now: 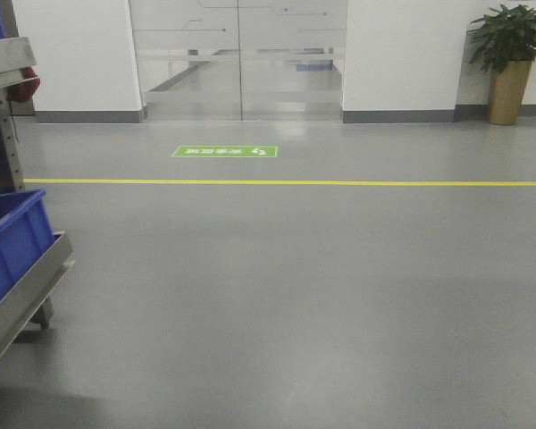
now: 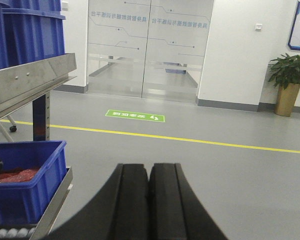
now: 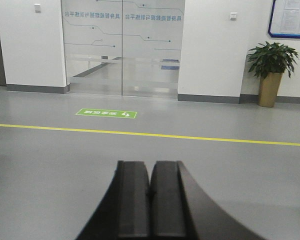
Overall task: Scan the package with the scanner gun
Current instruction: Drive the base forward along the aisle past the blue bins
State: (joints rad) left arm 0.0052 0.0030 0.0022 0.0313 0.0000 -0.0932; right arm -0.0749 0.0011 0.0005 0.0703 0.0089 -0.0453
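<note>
package, scanner gun not seen in any view. left gripper (image 2: 149, 200) and right gripper (image 3: 150, 200) pressed closed, nothing held. risk: blue bin (image 2: 27, 192) clipped if left gripper swung blind.

Matte black, twin-fingered grippers on both arms.

In the left wrist view we find the left gripper (image 2: 148, 172) as a pair of flat black fingers (image 2: 132, 200). Each is a broad slab with a softly rounded tip, and a thin dark seam runs between them. Their outer sides flare out in smooth curves toward the lower edge. The right gripper (image 3: 150, 172), in the right wrist view, looks the same to us: two black fingers (image 3: 166, 200), rounded at the top, with the same sweeping flanks. The surface seems matte, perhaps rubbery, though the dim light keeps us from being sure.
</note>
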